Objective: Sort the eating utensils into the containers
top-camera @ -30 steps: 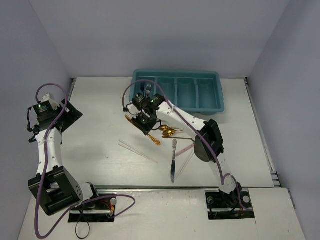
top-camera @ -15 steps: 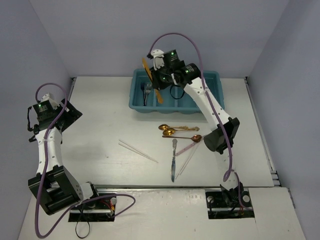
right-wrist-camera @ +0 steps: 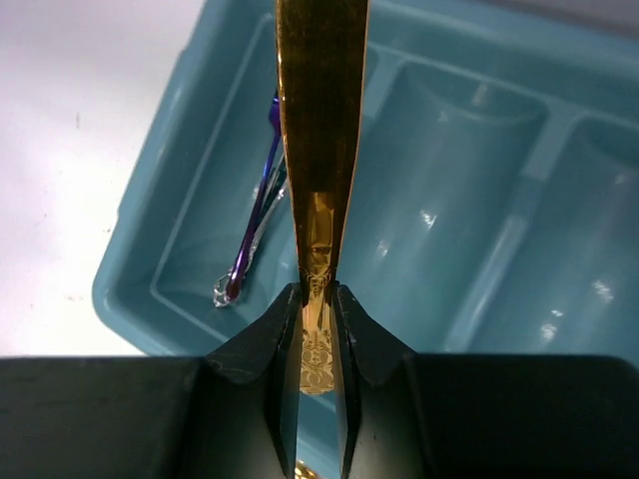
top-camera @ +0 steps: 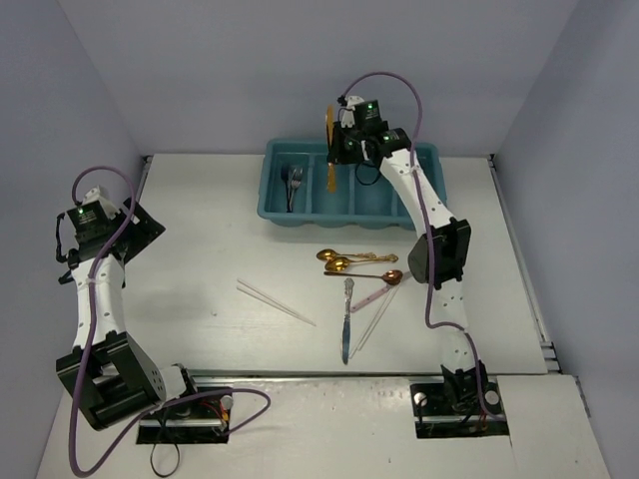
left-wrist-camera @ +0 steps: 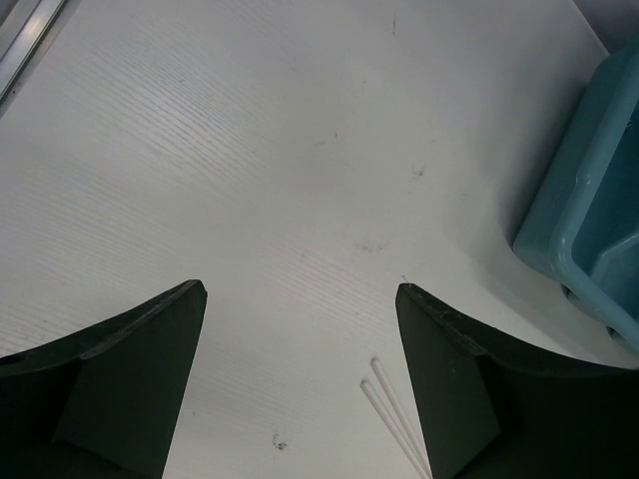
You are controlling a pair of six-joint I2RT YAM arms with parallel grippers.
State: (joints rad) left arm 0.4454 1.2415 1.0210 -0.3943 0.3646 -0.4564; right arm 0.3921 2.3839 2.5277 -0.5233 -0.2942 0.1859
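Gold flat-bladed metal utensil (right-wrist-camera: 321, 150) is pinched by its patterned handle between the pressed-in fingers of your right gripper (right-wrist-camera: 318, 299). It is held upright above the teal-blue plastic cutlery tray (top-camera: 349, 216) at the table's (top-camera: 200, 200) far edge, roughly over the second compartment from the left, not yet released. Two forks lie in the leftmost compartment. Most of the job is left, I judge: three gold spoons (top-camera: 339, 261), a silver knife (top-camera: 345, 324) and pale sticks (top-camera: 275, 299) lie loose mid-table. Your left gripper (left-wrist-camera: 300, 289) hangs spread and empty near the left edge.

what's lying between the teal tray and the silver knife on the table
In the top view, gold spoons lie between the teal tray and the silver knife.
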